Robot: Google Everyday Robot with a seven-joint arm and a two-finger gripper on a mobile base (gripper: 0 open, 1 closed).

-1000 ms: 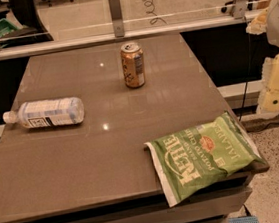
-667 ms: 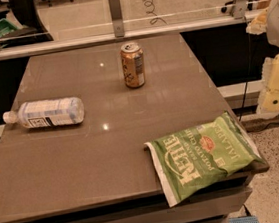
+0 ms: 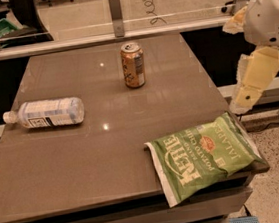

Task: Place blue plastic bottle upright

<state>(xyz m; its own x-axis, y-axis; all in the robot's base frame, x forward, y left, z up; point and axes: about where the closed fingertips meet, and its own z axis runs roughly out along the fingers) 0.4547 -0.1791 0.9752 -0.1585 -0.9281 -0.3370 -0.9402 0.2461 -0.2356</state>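
Observation:
The blue plastic bottle [image 3: 48,113] lies on its side near the left edge of the grey-brown table [image 3: 99,153]. Its white cap points left and its white label faces up. My gripper [image 3: 250,87] hangs at the end of the white arm, off the table's right edge, beside the table and above the floor. It is far from the bottle and holds nothing that I can see.
An orange drink can [image 3: 132,65] stands upright at the table's middle back. A green chip bag [image 3: 202,155] lies at the front right corner, overhanging the edge. A glass partition with metal posts [image 3: 114,6] runs behind the table.

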